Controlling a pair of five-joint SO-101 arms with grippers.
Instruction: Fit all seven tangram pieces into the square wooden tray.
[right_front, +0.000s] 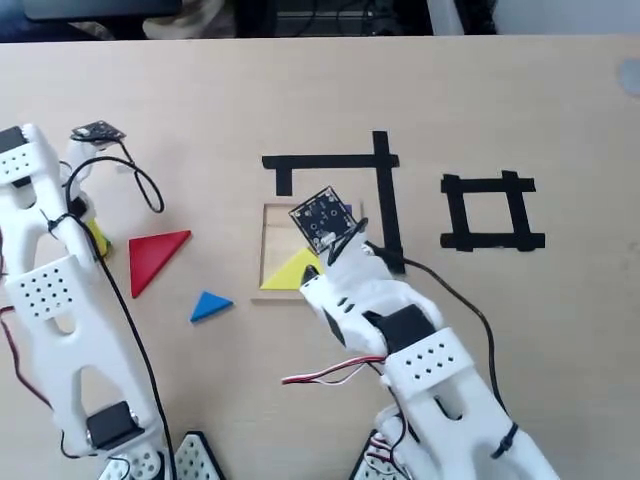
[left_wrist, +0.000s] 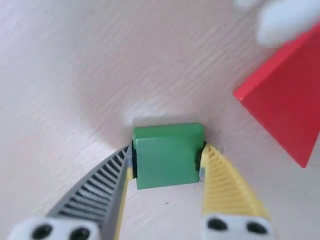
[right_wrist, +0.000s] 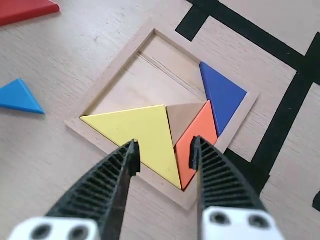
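Pale wood-grain bench (right_front: 450, 90), black tape outlines (right_front: 385, 190) right of centre. Mid-bench sits the square wooden tray (right_wrist: 112, 75), part filled: large yellow triangle (right_wrist: 142, 132), orange parallelogram (right_wrist: 197, 135) touching it, blue piece (right_wrist: 220, 95) against the rim beyond. A tan triangle (right_wrist: 186, 119) shows between them; cannot tell whether it is a piece or bare floor. Rest of the tray floor is bare. Right tool (right_wrist: 164, 147) hangs over the yellow and orange pieces, jaws spread, nothing between them. Left tool (left_wrist: 167, 150) is at the left side of the bench, well apart from the tray, clenched on the green square (left_wrist: 167, 157), one ribbed finger on each of two opposite flat edges. Piece is down at bench level; lifted or resting, cannot tell. Red triangle (right_front: 153, 257) lies just beside it on the right. Small blue triangle (right_front: 210, 305) lies nearer, between the red one and the tray. Both are loose on the bench. Handling, as judged: pieces look rigid, light and smooth-faced with crisp edges. No give under squeeze and little risk of damage, but likely to slip or twist if pinched off-centre. The square is the easy one: parallel sides, hold across the middle. Triangles probably want a grip from long edge toward the opposite corner; tapering sides would tend to squirt out. Seating likely needs each piece flat and square to its neighbours, since stiff edges jam rather than yield.
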